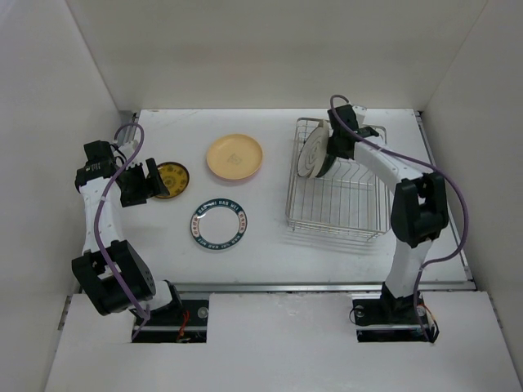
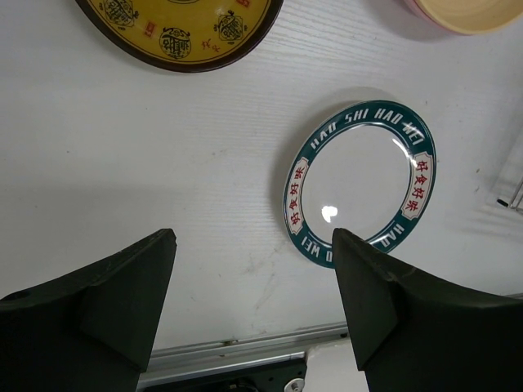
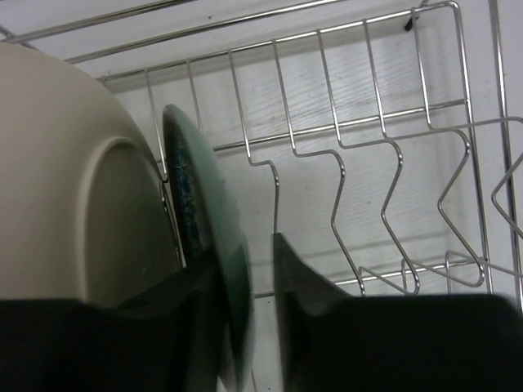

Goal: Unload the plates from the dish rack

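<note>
Lower middle of the right wrist view: right fingers (image 3: 304, 314) stand apart astride the teal plate (image 3: 196, 204) upright in the rack (image 3: 337, 146), a gap beside one finger. Left fingers (image 2: 122, 302) are spread wide above the bench (image 2: 122, 163).

I note a white surface (image 1: 270, 245). Yellow plate (image 2: 180, 24): dark brown rim, dark motifs. White plate (image 2: 359, 180): teal rim, white and red lettering. Cream plate (image 3: 73, 188), teal plate (image 3: 208, 220), silver wire rack (image 3: 368, 122).

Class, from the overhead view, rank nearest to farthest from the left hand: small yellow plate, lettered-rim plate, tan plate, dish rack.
1. Small yellow plate, beside the left hand.
2. Lettered-rim plate, centre, and tan plate, farther back: too close to call.
3. Dish rack, far right.
</note>
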`<state>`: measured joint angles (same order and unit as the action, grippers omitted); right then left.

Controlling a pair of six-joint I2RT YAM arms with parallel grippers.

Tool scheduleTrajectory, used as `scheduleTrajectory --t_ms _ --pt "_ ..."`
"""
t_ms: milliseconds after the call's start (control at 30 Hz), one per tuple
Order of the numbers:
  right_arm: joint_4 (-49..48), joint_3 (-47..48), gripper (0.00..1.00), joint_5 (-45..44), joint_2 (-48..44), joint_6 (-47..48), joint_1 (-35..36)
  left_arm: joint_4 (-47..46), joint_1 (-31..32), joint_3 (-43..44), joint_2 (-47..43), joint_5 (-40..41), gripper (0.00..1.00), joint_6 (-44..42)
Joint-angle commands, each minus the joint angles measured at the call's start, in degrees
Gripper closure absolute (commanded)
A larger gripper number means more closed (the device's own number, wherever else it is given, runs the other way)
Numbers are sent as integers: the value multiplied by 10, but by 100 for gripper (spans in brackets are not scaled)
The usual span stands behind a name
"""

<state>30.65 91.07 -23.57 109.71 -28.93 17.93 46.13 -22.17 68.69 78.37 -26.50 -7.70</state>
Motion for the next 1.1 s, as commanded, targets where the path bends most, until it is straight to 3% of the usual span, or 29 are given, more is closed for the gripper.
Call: scheduleTrajectory --t_ms 0,133,267,433,567,700,733,833,867,900,1000,1067 --pt "-17 5 77 11 -7 -9 2 5 0 0 -8 -3 25 -10" --pt "-17 -14 93 -31 -55 -19 2 5 0 0 -8 -3 25 -10" --pt "-12 -20 99 -105 -125 -1 8 5 0 0 -8 -3 25 -10" --pt "19 58 99 -233 -181 52 43 10 0 0 -8 -8 25 -10" --pt "37 102 100 -284 -232 71 57 10 0 0 -19 -20 25 -15" --pt "-31 76 100 -299 -294 109 99 16 0 0 -25 -56 22 -34" --pt "-53 61 100 -280 -306 121 111 16 0 0 -32 -86 21 -41" --pt "-123 2 100 -90 -322 154 141 29 0 0 -45 -155 12 -77" --pt "-132 -6 100 36 -316 154 148 39 0 0 -45 -199 9 -89" --pt "-139 -11 100 98 -305 154 155 44 0 0 -52 -219 6 -100" --pt "-164 -12 100 300 -229 154 183 60 0 0 -66 -257 0 -134" --pt "-189 4 100 372 -166 160 202 69 0 -6 -71 -270 0 -150"
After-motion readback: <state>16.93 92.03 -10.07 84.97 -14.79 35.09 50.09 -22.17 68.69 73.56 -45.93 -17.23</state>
